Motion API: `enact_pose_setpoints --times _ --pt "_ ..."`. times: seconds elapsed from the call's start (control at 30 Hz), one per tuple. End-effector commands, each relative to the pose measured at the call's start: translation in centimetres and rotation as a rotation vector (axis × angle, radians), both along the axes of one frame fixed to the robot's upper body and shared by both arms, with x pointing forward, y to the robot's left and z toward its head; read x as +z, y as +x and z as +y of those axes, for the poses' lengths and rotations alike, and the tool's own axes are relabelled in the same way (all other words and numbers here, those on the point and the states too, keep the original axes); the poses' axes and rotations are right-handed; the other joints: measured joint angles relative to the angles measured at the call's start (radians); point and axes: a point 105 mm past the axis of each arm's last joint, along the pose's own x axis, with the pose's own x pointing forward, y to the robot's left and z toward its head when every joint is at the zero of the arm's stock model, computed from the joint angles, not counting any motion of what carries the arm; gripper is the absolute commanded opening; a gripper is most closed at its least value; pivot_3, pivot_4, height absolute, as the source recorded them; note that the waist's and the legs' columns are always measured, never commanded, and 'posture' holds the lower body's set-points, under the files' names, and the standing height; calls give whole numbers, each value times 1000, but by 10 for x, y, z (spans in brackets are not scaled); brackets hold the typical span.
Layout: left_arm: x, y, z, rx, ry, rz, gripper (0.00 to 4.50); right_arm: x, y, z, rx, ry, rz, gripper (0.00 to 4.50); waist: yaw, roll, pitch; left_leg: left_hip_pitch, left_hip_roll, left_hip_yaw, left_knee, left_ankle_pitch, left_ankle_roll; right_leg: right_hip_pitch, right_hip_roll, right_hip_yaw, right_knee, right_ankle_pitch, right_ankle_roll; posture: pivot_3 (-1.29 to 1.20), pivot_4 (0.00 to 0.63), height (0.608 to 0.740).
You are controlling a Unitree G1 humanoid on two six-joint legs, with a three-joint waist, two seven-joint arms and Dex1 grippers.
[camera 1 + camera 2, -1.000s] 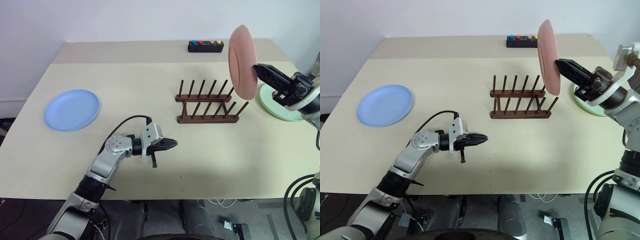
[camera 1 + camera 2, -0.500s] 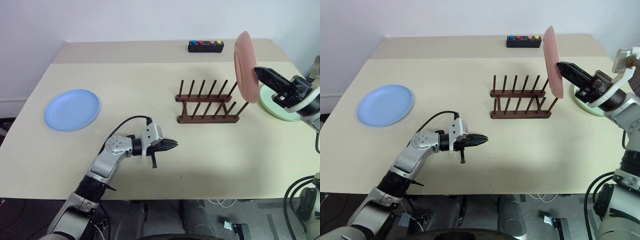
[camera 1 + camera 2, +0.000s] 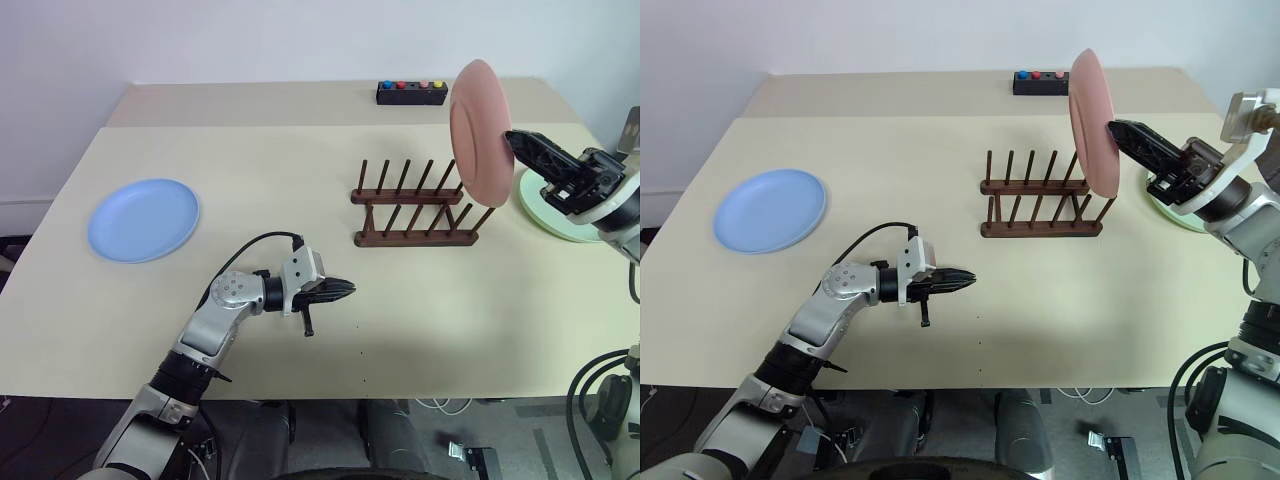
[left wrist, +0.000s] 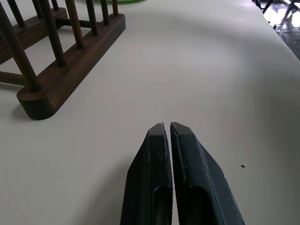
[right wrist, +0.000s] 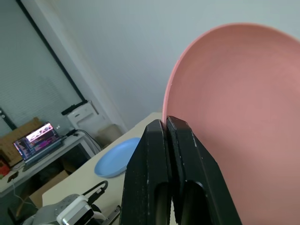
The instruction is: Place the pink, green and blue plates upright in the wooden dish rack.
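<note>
- The right gripper (image 3: 520, 143), at the right edge of the head view, is clamping its two black fingers on the rim of the round, matte salmon-pink plate (image 3: 481, 131) and holding it on edge in the air, above the right end of the small dark-brown wooden dish rack (image 3: 413, 208) with its two pegged rails.
- Against half a second ago, the pink plate is showing more of its face and sitting a touch further left in the frame; it is turning in the grip, not yet descending. Judged from this, the slotting step is still under way, with the plate's lower edge near the end pegs but not between them.
- The left gripper (image 3: 345, 288), lower centre of the frame, is hovering with its fingers pressed together, empty, and has not shifted.
- The rack is holding nothing.
- The light-blue round plate (image 3: 144, 219) is lying flat at the far left; the pale mint-green plate (image 3: 548, 213) is lying flat at the right, partly behind the right arm.
</note>
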Motion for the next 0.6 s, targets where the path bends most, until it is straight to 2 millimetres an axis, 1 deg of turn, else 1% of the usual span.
enact_pose_setpoints --times 0.03,0.3,0.6 --pt "8 0 1 2 -25 -29 140 15 -7 0 5 4 -66 33 0 0 0 0 0 0 0 0 0 0 0 0 0 0 0 0 150 740" --pt "8 0 1 3 -22 -31 140 5 1 -10 -39 28 -25 33 0 0 0 0 0 0 0 0 0 0 0 0 0 0 0 0 150 740" --pt "8 0 2 5 -17 -32 140 3 3 -19 -58 78 -8 33 0 0 0 0 0 0 0 0 0 0 0 0 0 0 0 0 150 740"
